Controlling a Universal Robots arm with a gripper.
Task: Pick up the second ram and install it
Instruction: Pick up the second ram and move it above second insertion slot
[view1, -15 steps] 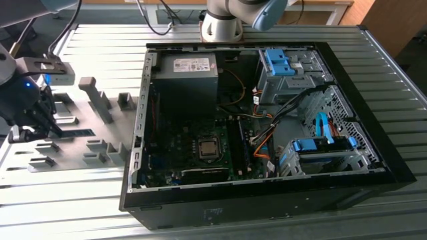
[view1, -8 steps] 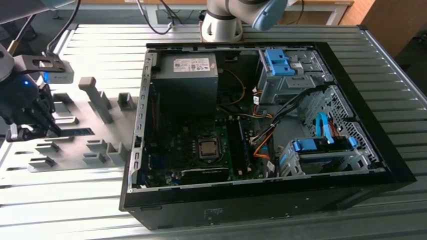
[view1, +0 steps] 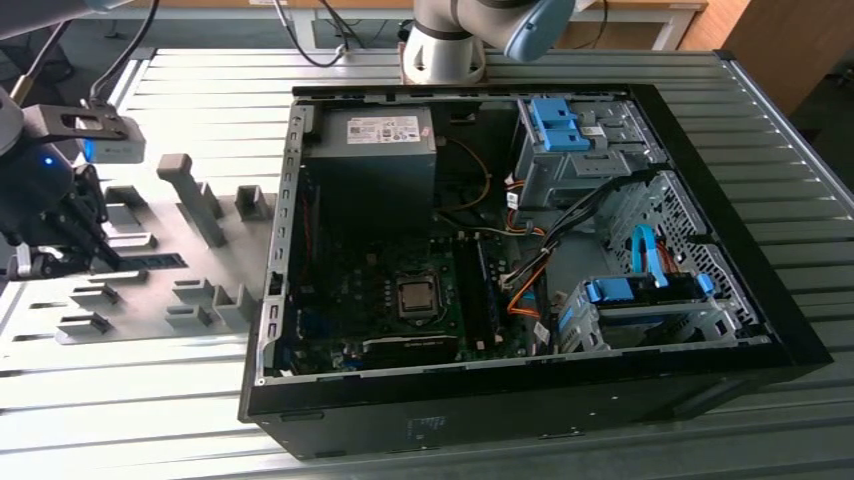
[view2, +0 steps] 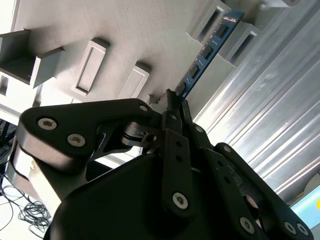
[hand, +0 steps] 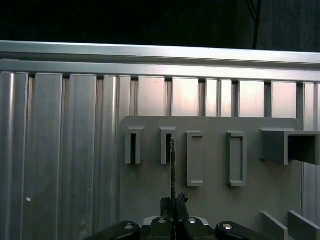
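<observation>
Honestly, the gripper (view2: 172, 97) looks pinched shut on one end of the second ram (view2: 205, 52), over at the exterior view's left edge, with the stick's far end in the air above the grey holder blocks (view2: 254, 30). My worry: a grip that far out on the end could let the thin stick twist, or snag the slot walls on the way in.

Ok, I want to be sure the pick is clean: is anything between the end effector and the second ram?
Nothing visible stands between them. In the second wrist view the end effector is closed on the near end of the second ram, and the stick's far end is in the air above two grey holder blocks.
</observation>
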